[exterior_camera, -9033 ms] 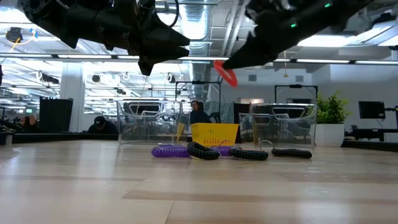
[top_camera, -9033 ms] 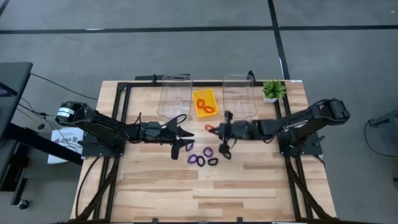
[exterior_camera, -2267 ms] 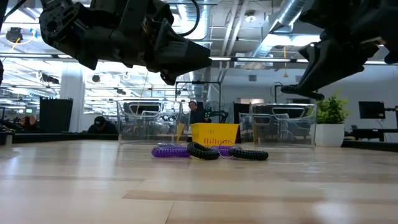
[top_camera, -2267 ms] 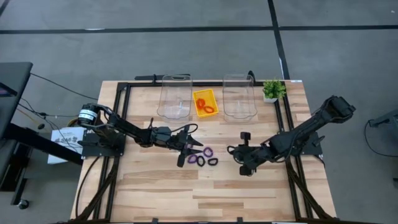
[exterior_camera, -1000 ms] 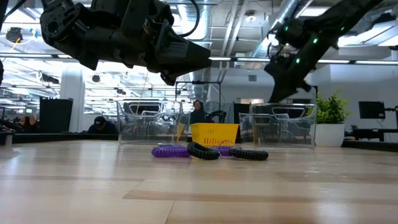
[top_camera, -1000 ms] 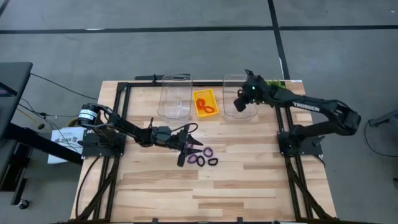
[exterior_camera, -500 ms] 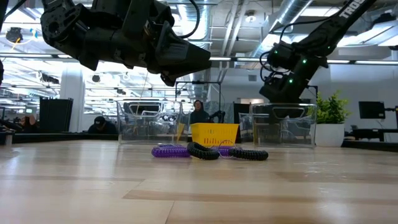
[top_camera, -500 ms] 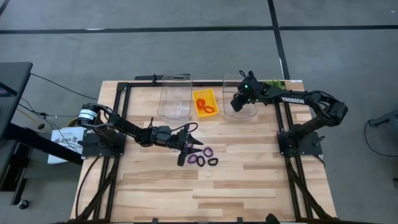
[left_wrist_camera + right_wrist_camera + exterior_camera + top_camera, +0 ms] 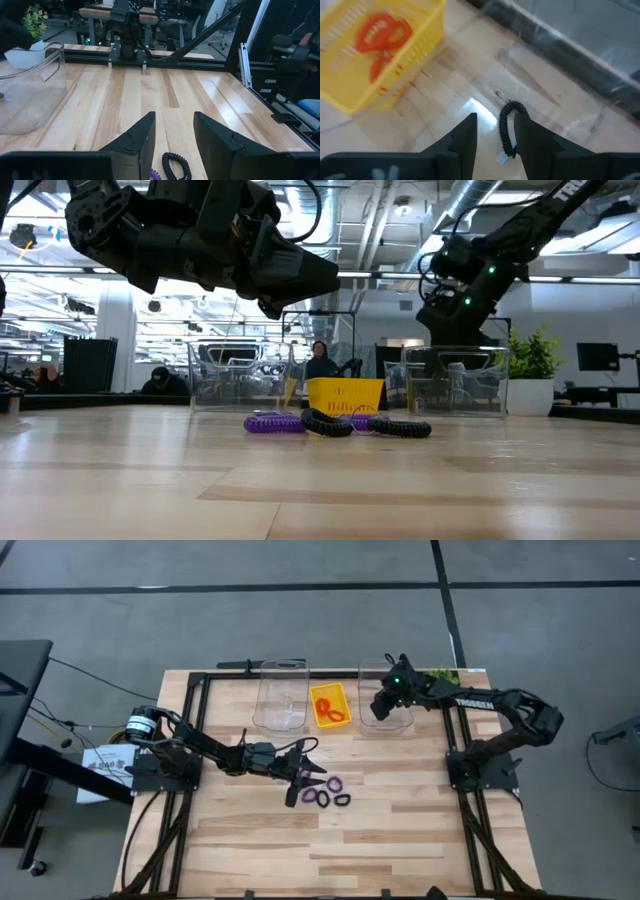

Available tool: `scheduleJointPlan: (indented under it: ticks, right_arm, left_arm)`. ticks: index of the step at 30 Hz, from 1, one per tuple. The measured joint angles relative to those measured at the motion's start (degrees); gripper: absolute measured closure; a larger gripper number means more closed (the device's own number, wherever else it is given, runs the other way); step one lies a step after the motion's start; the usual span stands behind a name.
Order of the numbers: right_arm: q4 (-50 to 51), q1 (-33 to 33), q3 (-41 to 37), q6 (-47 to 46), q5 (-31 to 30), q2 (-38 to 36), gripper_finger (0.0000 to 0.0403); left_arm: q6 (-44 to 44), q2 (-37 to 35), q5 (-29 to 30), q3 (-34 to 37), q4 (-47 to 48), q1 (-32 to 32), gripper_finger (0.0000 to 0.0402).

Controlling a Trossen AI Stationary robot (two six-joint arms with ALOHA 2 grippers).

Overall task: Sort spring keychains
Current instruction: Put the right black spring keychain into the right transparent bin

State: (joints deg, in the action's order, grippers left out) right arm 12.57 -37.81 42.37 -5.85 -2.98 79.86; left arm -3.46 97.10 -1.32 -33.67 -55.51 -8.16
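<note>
The spring keychains are now divided among three places. A cluster of purple and black coils (image 9: 325, 794) lies on the bare table (image 9: 400, 840) near its centre; the low view shows them as one row touching end to end. Orange-red coils (image 9: 331, 708) rest in the yellow tray (image 9: 318, 693), at 12 o'clock from the cluster. One black coil (image 9: 509, 125) lies on the floor of the right clear bin (image 9: 386, 675), at 2 o'clock from the cluster and just beside the tray. The right gripper (image 9: 384, 705) hangs above that bin, fingers spread and parallel with nothing between them. Two seconds ago this arm was low over the table at 3 o'clock from the cluster, and one second ago it was already over the bin; nine seconds ago a black coil lying apart at the right end of the row was still on the table. Judgement: a black coil has just been delivered and released, so the right clear bin serves as the black destination. The left gripper (image 9: 303, 778) hovers at 10 o'clock from the cluster, just beside it, fingers spread and empty, unchanged over the last two seconds. The left clear bin (image 9: 281, 695) appears empty, which suggests the purple coils have not yet been sorted.
</note>
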Motion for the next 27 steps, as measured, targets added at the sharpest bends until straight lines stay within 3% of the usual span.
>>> scheduleJointPlan:
  ticks: [8, 16, 22, 27]
  right_arm:
    - [-1.26, 3.90, 0.00, 0.53, -0.15, -10.97, 0.0302]
    - [-2.55, 13.68, 0.00, 1.86, -0.09, -20.32, 0.0305]
    - [-3.33, 22.68, 0.00, 3.48, -0.08, -21.90, 0.0305]
    - [-3.24, 30.97, 0.00, 5.46, 0.00, -18.91, 0.0305]
  left_arm:
    - [0.00, 0.00, 0.00, 0.00, 0.07, 0.00, 0.0271]
    - [-0.02, 0.00, 0.00, 0.00, 0.13, 0.00, 0.0271]
    - [-0.02, 0.00, 0.00, 0.00, 0.13, 0.00, 0.0271]
    - [-0.02, 0.00, 0.01, 0.00, 0.15, 0.00, 0.0271]
